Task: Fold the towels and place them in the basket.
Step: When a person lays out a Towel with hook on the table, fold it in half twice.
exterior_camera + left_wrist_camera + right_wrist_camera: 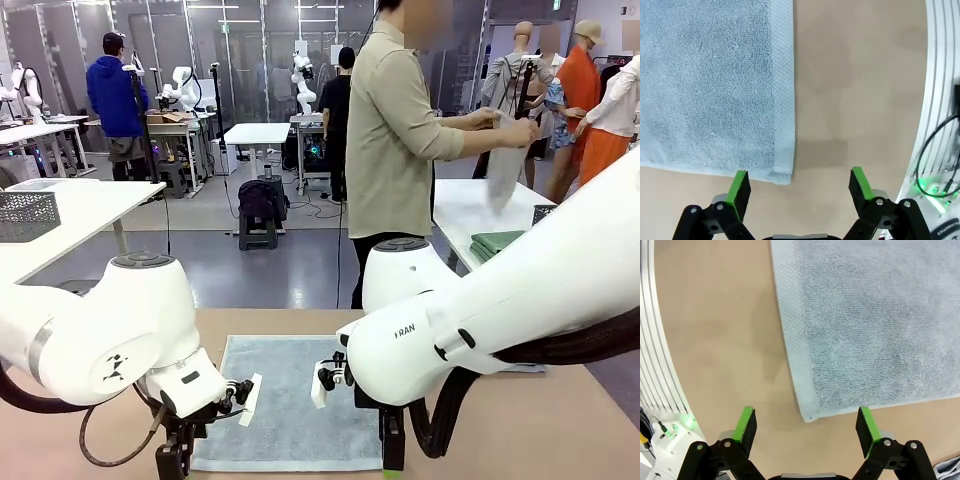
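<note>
Grey-blue towel lies flat, long axis running toward the person; left fingers, right fingers both wide open.

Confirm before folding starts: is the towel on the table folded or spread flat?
Spread flat: the towel lies as one layer on the table, hems and corners unfolded.

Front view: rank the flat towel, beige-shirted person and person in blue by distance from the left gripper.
1. flat towel, on the table beside the left gripper
2. beige-shirted person, at the far side
3. person in blue, far back left
</note>
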Controlling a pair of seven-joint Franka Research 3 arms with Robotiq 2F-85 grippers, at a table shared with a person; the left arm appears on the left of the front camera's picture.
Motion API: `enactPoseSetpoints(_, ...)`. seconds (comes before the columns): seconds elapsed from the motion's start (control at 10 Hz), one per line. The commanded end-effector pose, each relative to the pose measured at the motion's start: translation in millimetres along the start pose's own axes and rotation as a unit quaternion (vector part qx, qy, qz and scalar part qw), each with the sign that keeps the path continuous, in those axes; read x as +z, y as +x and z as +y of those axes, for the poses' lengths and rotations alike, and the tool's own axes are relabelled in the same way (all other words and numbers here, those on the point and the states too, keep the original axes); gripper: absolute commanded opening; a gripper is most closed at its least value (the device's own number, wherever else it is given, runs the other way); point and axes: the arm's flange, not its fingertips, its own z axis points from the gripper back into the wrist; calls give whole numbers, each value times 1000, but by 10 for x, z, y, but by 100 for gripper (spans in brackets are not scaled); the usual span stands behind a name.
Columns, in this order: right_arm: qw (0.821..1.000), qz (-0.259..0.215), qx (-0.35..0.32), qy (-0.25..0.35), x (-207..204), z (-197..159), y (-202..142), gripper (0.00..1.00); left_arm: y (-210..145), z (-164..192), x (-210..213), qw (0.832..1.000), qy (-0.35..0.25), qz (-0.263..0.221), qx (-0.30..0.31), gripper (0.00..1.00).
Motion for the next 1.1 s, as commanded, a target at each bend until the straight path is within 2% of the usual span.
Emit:
enactPoseSetpoints(0.0, 1000, 4, 27, -9, -32, 25, -12, 100, 23, 33, -68, 1000, 15, -3, 9, 100)
enactPoseSetpoints(0.4, 998, 10, 50, -34, -137, 23, -100, 100, 32, 96, -100, 1000, 21, -3, 2, 100)
enactPoseSetpoints(1.0, 998, 0, 57, -24, -166, -15, -112, 100, 30, 104, -168, 1000, 8, 1, -16, 100)
